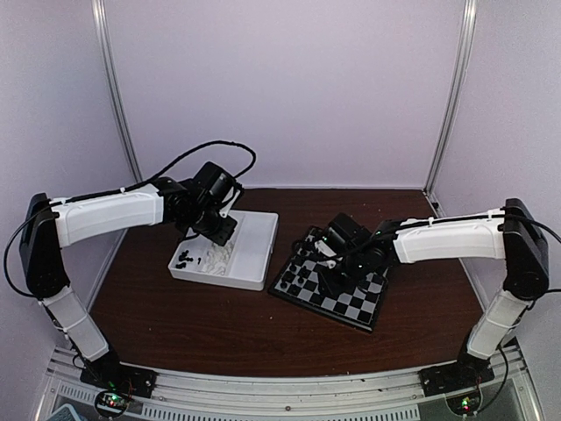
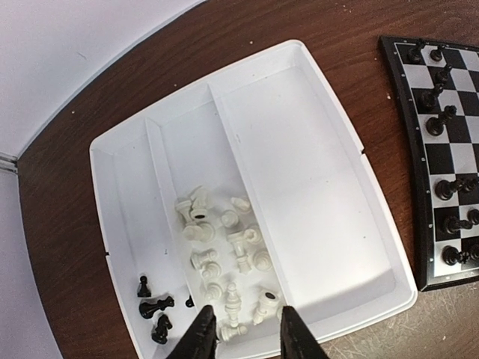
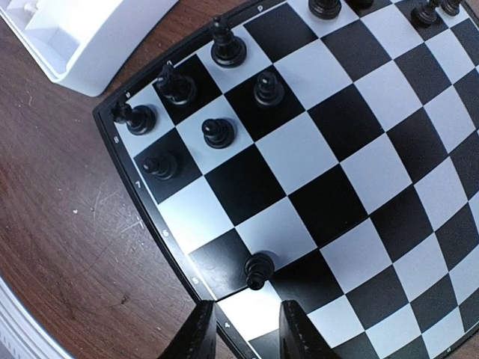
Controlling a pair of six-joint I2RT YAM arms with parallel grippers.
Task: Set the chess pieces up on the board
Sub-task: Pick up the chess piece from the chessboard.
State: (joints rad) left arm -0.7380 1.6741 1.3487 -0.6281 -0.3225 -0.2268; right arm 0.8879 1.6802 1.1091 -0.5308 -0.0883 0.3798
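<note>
Mostly glossy black chess pieces [image 3: 258, 269] dot the flat chequered board [image 3: 322, 134].

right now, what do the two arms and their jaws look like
Both the left arm and the right arm have smooth white shells over black joints, with thin black cables looping along them. The wrists are black and end in dark, tapered jaws. Small green and red lights glow at the black bases.

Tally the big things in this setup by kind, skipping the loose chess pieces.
White divided tray: 1
Chessboard: 1
Robot arms: 2 (left arm, right arm)
Total: 4
</note>
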